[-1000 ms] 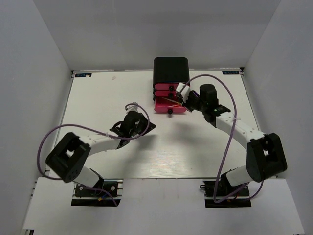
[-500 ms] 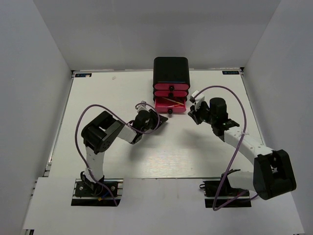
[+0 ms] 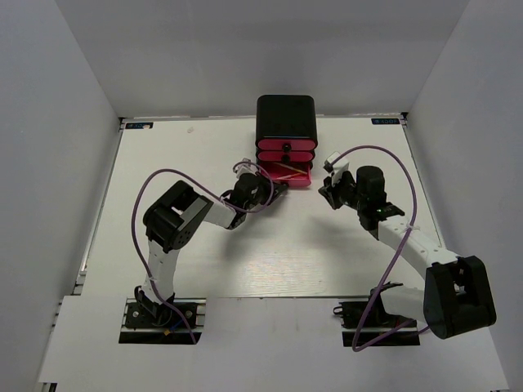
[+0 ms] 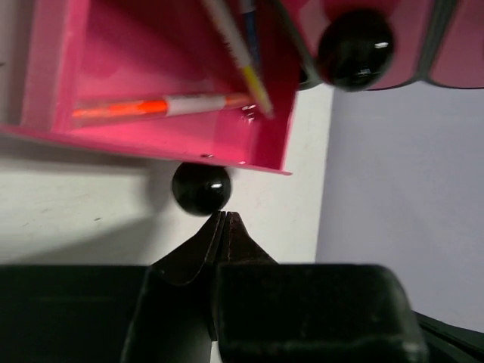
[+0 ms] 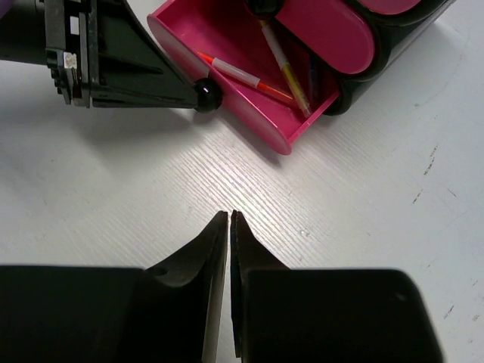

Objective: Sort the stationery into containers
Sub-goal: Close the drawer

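White table (image 3: 163, 163) nearest the arm bases carries no loose stationery that the overhead view shows, so the sorting looks all but done and the step in hand is probably shutting the one open drawer. The right gripper (image 5: 229, 215) hangs over bare table to the right of the cabinet's front, its fingers pressed together on nothing, apart from everything. The left gripper (image 4: 223, 215) is likewise pinched flat and empty, and its tips meet, or sit just short of, the round black knob (image 4: 200, 189) of the bottom drawer (image 4: 144, 140), which stands pulled out toward the arms. Inside lie an orange pen (image 4: 121, 110) along the front wall, a yellow pen (image 4: 246, 68) slanting into the front right corner, and a blue-grey pen (image 4: 249, 23) beside it, running back under the middle drawer (image 3: 286, 149). Beyond stands the black cabinet (image 3: 286, 114), against the far edge. A push from here has risks: narrow closed tips on a round knob may skid off sideways, and an off-centre shove could skew the drawer in its slot or slide the whole cabinet. Whether the yellow pen's end rides above the rim I cannot tell; if so, it could snag the drawer above and jam the closing.
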Available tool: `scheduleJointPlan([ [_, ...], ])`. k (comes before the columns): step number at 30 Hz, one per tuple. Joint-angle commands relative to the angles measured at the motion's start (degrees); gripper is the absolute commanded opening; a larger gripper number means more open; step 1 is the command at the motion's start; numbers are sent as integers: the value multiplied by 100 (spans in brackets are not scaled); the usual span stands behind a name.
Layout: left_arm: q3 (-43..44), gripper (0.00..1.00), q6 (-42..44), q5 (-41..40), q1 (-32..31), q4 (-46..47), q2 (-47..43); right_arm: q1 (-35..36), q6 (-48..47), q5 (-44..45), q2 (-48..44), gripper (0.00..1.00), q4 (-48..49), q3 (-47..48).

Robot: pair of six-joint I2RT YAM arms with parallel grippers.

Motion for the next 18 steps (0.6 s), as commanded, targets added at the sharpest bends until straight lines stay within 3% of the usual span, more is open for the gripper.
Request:
scheduleJointPlan([
  [1, 37, 13, 2, -67, -78, -607, -252, -71, 98, -104, -61, 11, 273, -22],
  [11, -166, 8, 2, 108, -79, -615, -306, -142, 98, -183, 0, 11, 317, -4],
  [15, 1, 17, 2, -31, -79, -817, -192, -159, 115, -200, -8, 11, 299, 14],
  [18, 167, 17, 2, -154, -79, -888, -69, -185, 98, -200, -17, 11, 325, 22],
])
